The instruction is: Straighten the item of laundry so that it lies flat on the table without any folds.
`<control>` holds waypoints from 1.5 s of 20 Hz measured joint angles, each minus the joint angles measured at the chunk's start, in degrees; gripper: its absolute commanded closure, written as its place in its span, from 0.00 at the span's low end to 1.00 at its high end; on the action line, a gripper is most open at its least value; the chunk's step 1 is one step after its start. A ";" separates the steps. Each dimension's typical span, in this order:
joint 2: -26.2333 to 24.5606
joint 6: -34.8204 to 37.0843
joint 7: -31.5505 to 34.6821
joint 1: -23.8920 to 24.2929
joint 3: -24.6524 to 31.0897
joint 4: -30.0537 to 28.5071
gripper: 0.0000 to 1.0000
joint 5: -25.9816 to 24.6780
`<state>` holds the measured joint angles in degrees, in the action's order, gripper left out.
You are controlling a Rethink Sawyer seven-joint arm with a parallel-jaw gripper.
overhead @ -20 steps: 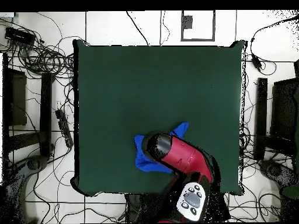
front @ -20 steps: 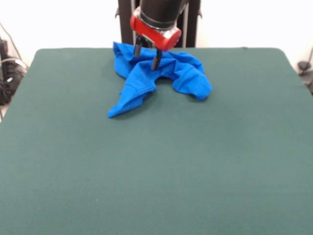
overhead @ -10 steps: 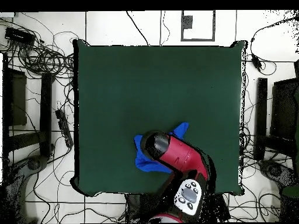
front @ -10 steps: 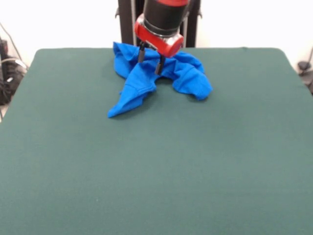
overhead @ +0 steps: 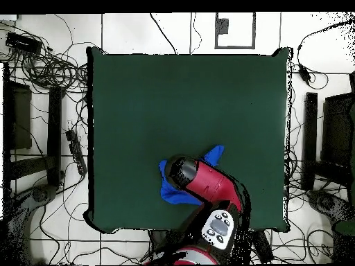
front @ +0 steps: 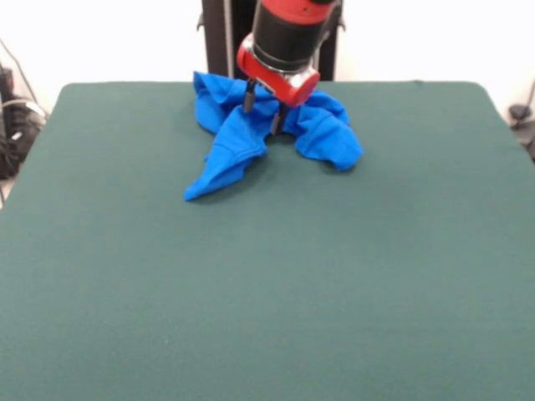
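Blue T-shirt (front: 251,134) lies crumpled at the counter's (front: 267,284) twelve o'clock edge; your gripper (front: 262,107) hangs unclenched over it. Next, pinch an edge and pull toward six o'clock.

Blue T-shirt (front: 251,134) – crumpled in a heap w/ many folds, one part stretched toward front-left, lying near far edge of green table (front: 267,292).
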<state>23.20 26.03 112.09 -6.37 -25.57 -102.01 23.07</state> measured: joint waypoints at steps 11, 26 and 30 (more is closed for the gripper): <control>-5.33 -2.35 0.21 0.48 0.37 -0.46 0.00 0.88; -6.05 -5.99 0.21 3.44 2.71 -2.27 0.00 1.47; -4.66 -7.07 0.21 6.18 5.09 -3.62 1.00 1.49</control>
<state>18.54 18.96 112.31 -0.19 -20.48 -105.63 24.56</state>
